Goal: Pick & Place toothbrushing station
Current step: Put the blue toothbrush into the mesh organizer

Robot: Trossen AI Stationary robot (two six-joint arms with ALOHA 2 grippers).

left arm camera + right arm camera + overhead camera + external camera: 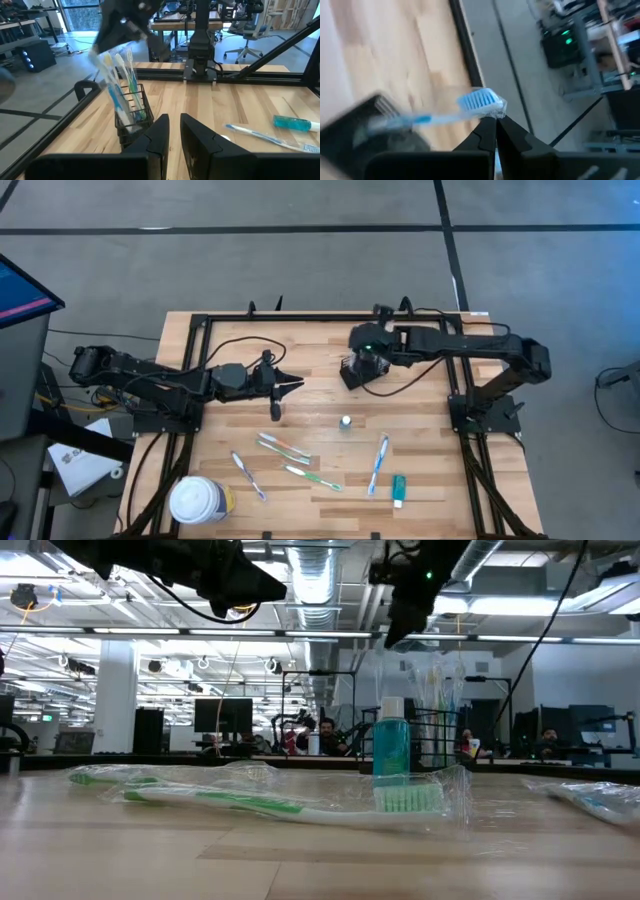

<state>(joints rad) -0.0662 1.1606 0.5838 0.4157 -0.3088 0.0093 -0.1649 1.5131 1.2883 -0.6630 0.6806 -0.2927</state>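
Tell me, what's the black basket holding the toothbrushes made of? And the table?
The black basket looks like thin metal wire with a dark matte coating: you can see through its grid of thin bars to the toothbrushes inside. The table looks like light wood, probably sealed planks, since long boards with grain lines show and it shines a little.
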